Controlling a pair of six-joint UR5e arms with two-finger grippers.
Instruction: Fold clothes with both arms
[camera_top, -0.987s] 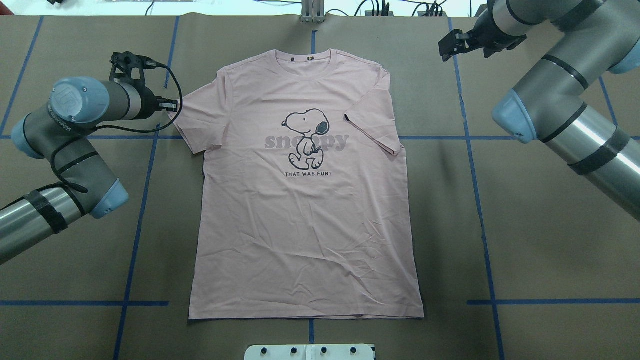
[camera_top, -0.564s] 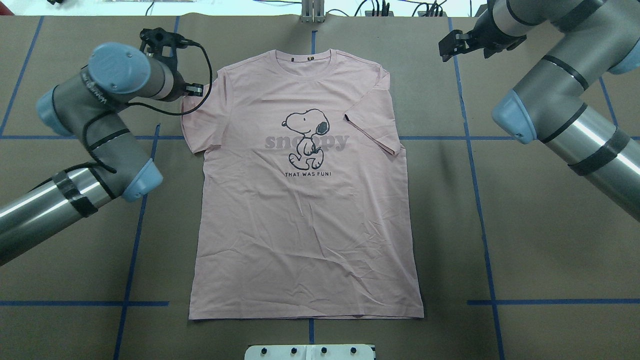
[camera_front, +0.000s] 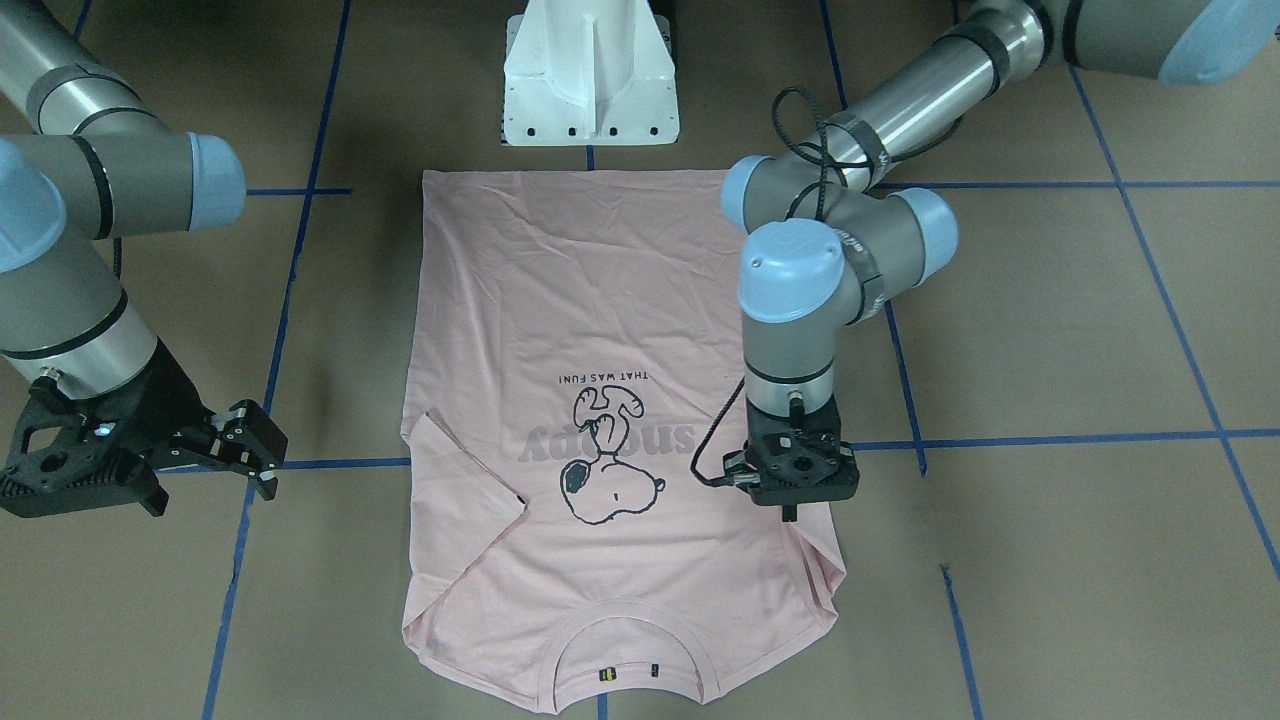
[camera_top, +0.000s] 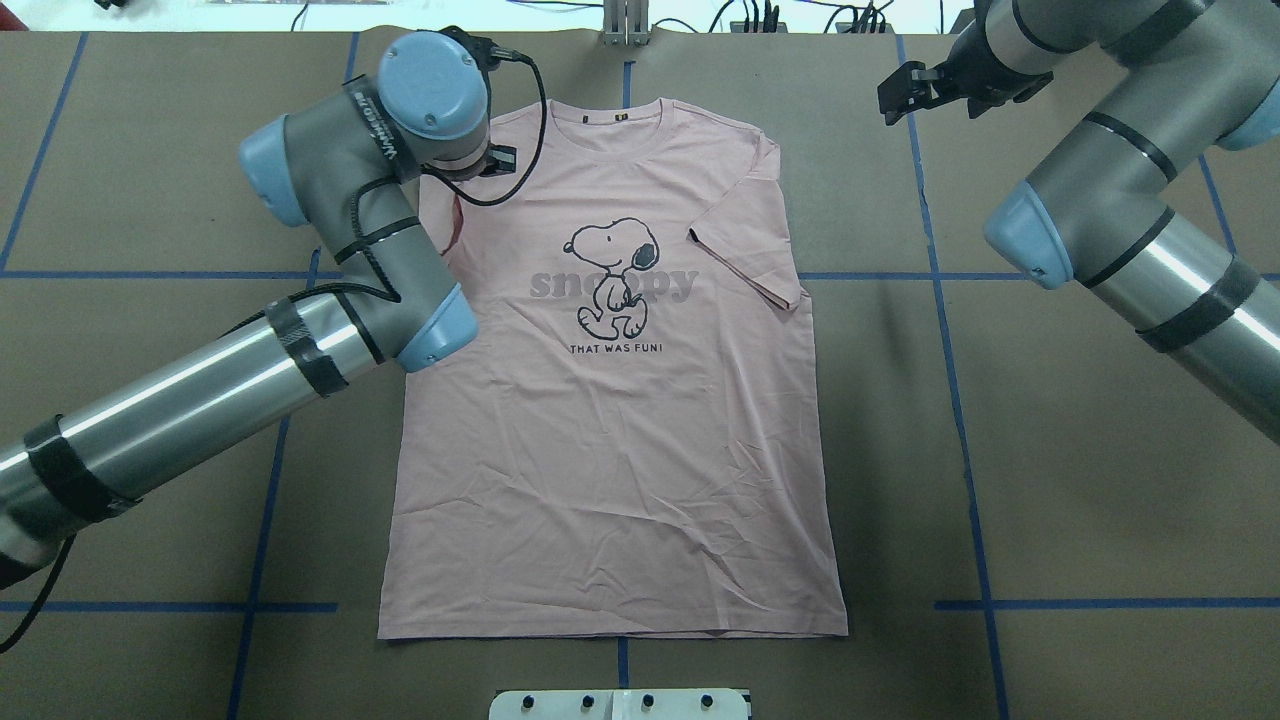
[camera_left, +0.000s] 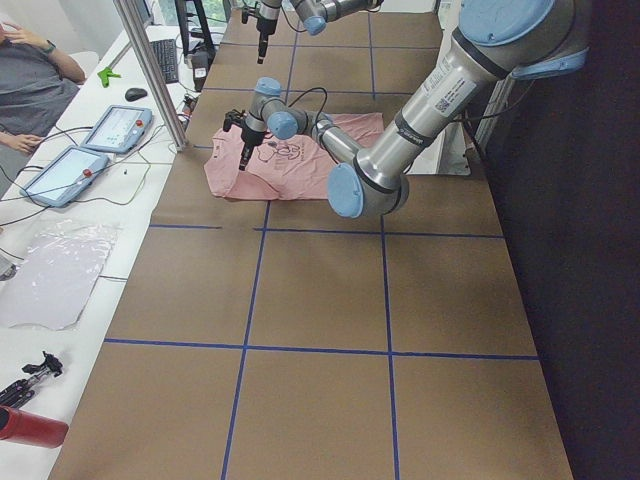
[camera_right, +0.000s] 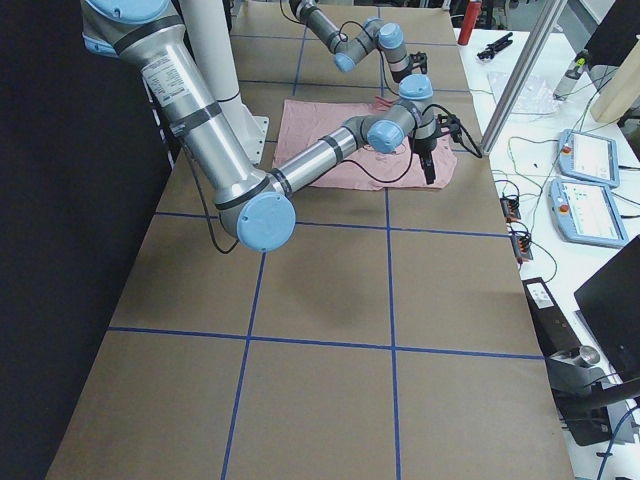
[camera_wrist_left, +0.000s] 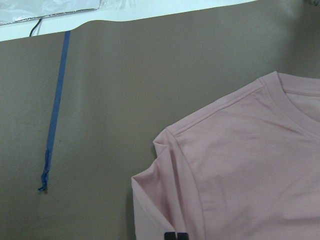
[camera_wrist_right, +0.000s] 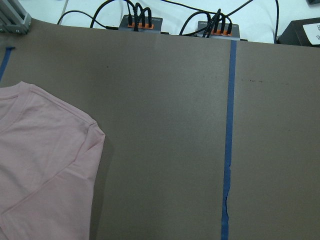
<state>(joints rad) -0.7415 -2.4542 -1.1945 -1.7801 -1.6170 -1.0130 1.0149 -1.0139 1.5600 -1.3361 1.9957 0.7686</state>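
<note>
The pale pink T-shirt (camera_top: 620, 450) lies flat, print up, collar (camera_front: 625, 640) at the table's far edge. Its right sleeve (camera_top: 745, 250) is folded in over the chest. My left gripper (camera_front: 789, 518) is shut on the left sleeve and holds it bunched over the shoulder. Its fingertips (camera_wrist_left: 176, 235) show pinched on pink cloth in the left wrist view. In the overhead view the wrist (camera_top: 435, 90) hides it. My right gripper (camera_top: 893, 95) is open and empty, off the shirt beyond its right shoulder. It also shows in the front view (camera_front: 262, 462).
The white pedestal (camera_front: 590, 80) stands at the shirt's hem end. Blue tape lines (camera_top: 960, 400) cross the brown table cover. Cable boxes (camera_wrist_right: 142, 22) sit at the far edge. Tablets (camera_left: 95, 150) and an operator are beside the table.
My left arm has swung right and toward the collar, drawing the left sleeve in over the shirt's shoulder. The right arm has not moved.
</note>
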